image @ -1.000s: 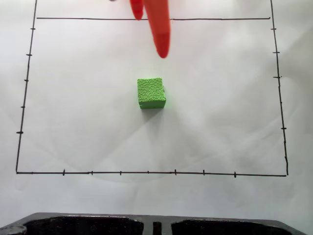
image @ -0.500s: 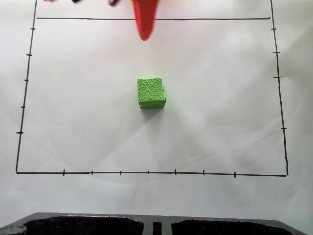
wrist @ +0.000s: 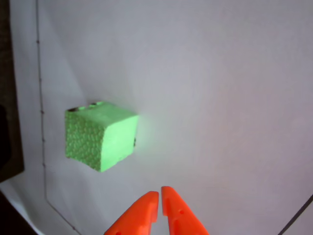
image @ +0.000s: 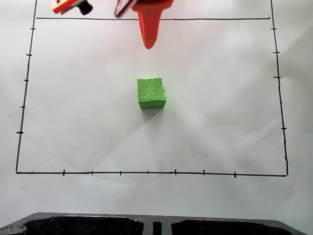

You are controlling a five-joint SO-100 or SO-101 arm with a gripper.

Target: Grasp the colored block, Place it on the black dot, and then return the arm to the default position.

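White paper [image: 220, 122] covers the table, marked with a thin black rectangle of border lines [image: 146, 172] with tick marks along its sides. The colored block [image: 151, 93] sits alone near the middle of that rectangle, slightly above centre in the fixed view, its sides nearly square to the border with a slight skew. It is close to a cube, so no long axis stands out. In the wrist view the block [wrist: 98, 139] shows a bumpy face at the left and a smooth face turned toward the camera. A sliver of the black dot [wrist: 134, 142] peeks out at its lower right edge. Bare paper lies on all sides of the block, and the border lines are well apart from it. A dark moulded object [image: 98, 225] runs along the bottom edge of the fixed view, outside the rectangle. The gripper [wrist: 160, 196] hangs apart from the block, its orange tips [image: 148, 43] together with only a thin slit between them, holding nothing.
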